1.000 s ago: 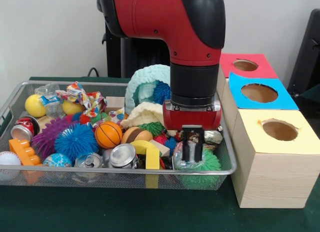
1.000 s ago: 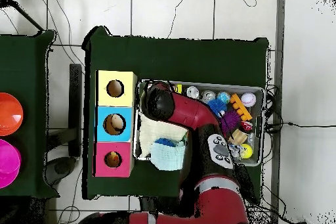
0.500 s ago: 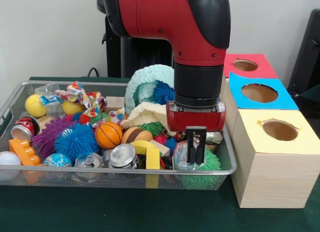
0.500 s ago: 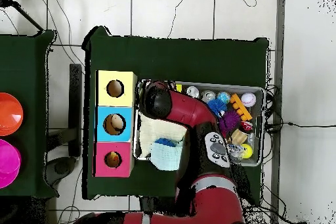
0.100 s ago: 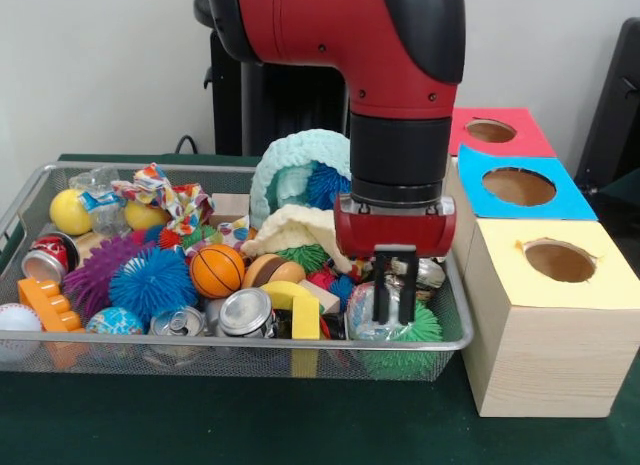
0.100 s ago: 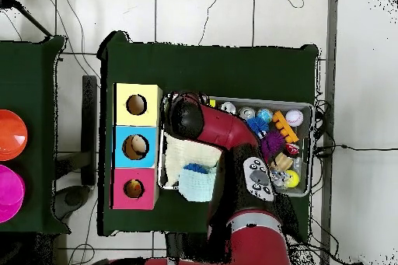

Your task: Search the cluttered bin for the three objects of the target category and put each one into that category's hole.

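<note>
A wire bin holds a heap of toys, cans and cloths. My gripper hangs over its right front corner, open by a narrow gap, tips down at a crumpled clear plastic piece lying on a green spiky ball. Nothing is lifted. Two silver cans and a small basketball lie left of it. Beside the bin stand three boxes with holes: yellow, blue, red. In the overhead view the arm hides the gripper.
Blue and purple spiky balls, a red can, a baseball, an orange brick, a teal knitted hat and a cream cloth crowd the bin. Overhead, the boxes line its left side.
The gripper has shifted a little to the right along the bin's front, toward the yellow box. Its fingers stand slightly wider apart than a second ago. The heap has not moved.
</note>
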Controlling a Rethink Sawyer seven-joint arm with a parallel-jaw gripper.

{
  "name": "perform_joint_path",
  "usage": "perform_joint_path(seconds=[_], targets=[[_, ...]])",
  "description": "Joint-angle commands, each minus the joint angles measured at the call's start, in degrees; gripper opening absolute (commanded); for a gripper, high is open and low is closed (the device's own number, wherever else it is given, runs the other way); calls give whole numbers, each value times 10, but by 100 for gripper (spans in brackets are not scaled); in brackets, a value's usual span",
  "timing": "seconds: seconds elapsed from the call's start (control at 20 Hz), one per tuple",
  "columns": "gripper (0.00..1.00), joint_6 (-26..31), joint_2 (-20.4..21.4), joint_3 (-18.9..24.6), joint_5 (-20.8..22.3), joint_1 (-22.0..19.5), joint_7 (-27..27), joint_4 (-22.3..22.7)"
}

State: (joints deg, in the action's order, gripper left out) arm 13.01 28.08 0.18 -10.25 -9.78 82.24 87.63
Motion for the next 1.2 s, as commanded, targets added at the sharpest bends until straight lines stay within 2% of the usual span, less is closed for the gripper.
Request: perform_joint_path(seconds=[0.05, 0.4, 0.75, 1.2], targets=[[100, 72, 19, 20, -3, -18, 87, 19], [100, 55, 13, 30, 4, -30, 81, 34], [100, 7, -25, 15, 38, -28, 65, 29], [100, 2, -41, 22, 51, -37, 67, 28]])
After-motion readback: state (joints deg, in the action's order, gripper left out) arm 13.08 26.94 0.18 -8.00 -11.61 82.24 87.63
